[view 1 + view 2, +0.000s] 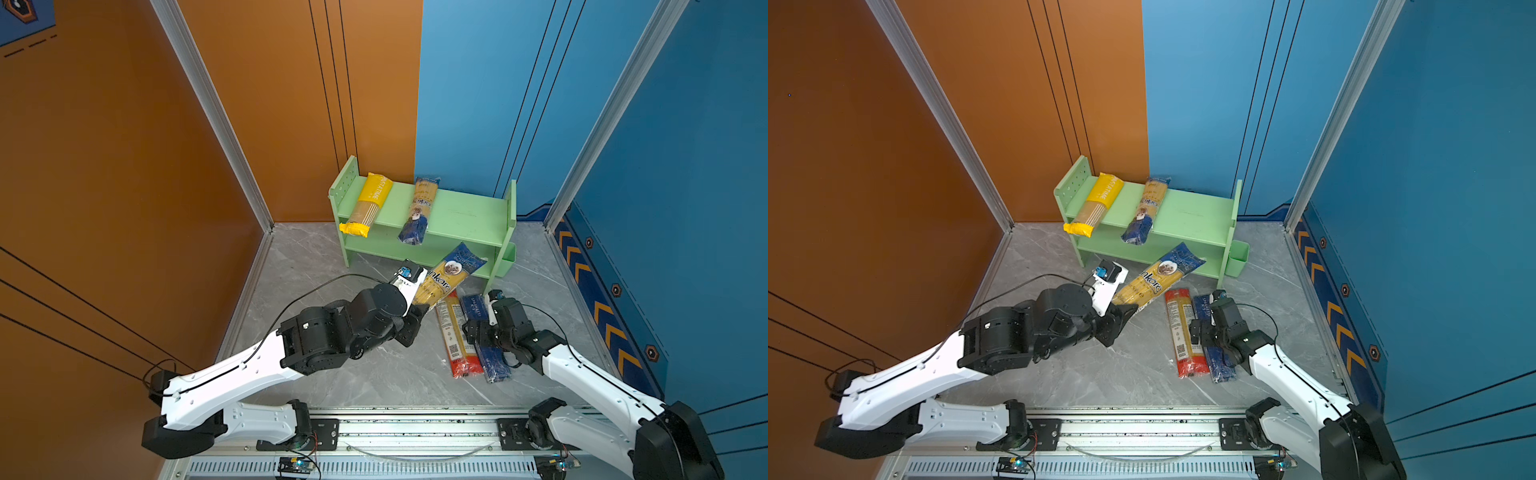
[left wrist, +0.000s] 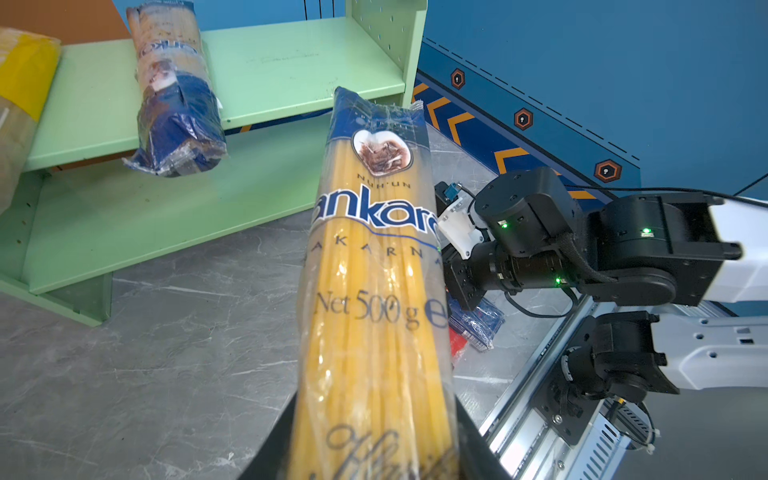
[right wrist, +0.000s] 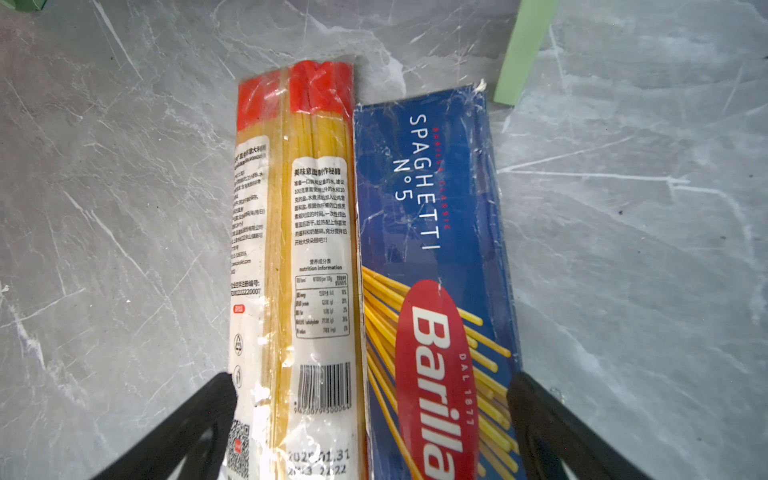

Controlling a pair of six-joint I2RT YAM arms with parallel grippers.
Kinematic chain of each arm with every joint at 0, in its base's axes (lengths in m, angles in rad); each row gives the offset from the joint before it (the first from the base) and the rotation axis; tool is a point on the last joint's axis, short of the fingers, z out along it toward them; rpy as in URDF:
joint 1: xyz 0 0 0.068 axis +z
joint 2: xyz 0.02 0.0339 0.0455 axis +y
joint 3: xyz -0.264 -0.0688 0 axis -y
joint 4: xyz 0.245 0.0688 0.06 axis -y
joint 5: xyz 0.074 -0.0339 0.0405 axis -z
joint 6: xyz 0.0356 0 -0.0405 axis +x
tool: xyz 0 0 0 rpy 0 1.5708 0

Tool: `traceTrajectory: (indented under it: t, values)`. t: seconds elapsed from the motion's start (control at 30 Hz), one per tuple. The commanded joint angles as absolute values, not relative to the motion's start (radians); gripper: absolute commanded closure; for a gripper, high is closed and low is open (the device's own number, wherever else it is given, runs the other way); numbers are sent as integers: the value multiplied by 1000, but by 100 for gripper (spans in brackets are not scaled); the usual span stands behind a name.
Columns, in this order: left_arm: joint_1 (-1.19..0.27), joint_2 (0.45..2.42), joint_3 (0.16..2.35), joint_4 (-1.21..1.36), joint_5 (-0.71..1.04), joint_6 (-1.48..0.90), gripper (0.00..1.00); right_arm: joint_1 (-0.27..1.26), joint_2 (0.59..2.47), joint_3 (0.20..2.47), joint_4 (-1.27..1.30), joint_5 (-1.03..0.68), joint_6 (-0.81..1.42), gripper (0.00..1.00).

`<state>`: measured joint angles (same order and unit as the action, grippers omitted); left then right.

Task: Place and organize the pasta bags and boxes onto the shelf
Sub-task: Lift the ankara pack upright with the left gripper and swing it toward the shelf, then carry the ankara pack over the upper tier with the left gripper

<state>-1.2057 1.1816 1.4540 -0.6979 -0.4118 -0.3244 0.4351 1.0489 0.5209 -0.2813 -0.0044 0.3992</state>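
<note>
- Front of the shelf (image 1: 465, 216), at its 6 o'clock: left gripper (image 1: 420, 311) is clamped on the tail end of a blue-and-yellow pack (image 1: 446, 278). The pack looks lifted off the floor (image 1: 332, 374), nose pointing to 1 o'clock at the top tier.
- Gripping the end leaves the full length clear ahead. My read: that lets the pack go in nose first.
- Top tier: yellow pack (image 1: 370, 203) at the 9 o'clock end, second blue-and-yellow pack (image 1: 419, 208) near the middle. Both lie front to back and overhang the front edge.
- Crosswise lay leaves the 3 o'clock half bare, which is probably room for the rest.
- Floor, 5 o'clock of the held pack: red-ended pack (image 3: 303, 228) and blue box (image 3: 436, 249) lie side by side, long edges touching.
- Right gripper (image 3: 370, 382) is spread wide over that pair, one finger outside each. Can't tell if the pads touch.
- Looks like a pre-grasp or squaring-up, but that's a guess.
- Risk: the end grip makes a long lever, so the nose may droop and catch the tier edge.
</note>
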Motion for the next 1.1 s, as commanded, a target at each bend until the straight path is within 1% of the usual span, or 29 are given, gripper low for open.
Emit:
traceTrajectory:
  t: [0.0, 0.23, 0.4, 0.57, 0.8, 0.9, 1.07]
  values:
    - [-1216, 1190, 1563, -471, -521, -236, 100, 428, 1035, 538, -313, -20, 400, 0]
    - [-1201, 1275, 1624, -270, -628, -99, 100, 428, 1028, 524, -300, -27, 423, 0]
    - [-1145, 1354, 1677, -152, -637, -64, 100, 427, 1001, 515, -301, -28, 428, 0]
    - [-1070, 1444, 1729, -80, -624, -77, 100, 427, 974, 511, -315, -19, 428, 0]
    - [-988, 1620, 1872, -69, -588, -98, 100, 423, 930, 502, -339, -19, 439, 0]
    - [-973, 1695, 1917, -44, -592, -97, 100, 422, 910, 499, -339, -22, 445, 0]
    - [-954, 1795, 2004, -80, -592, -129, 100, 420, 893, 494, -353, -15, 448, 0]
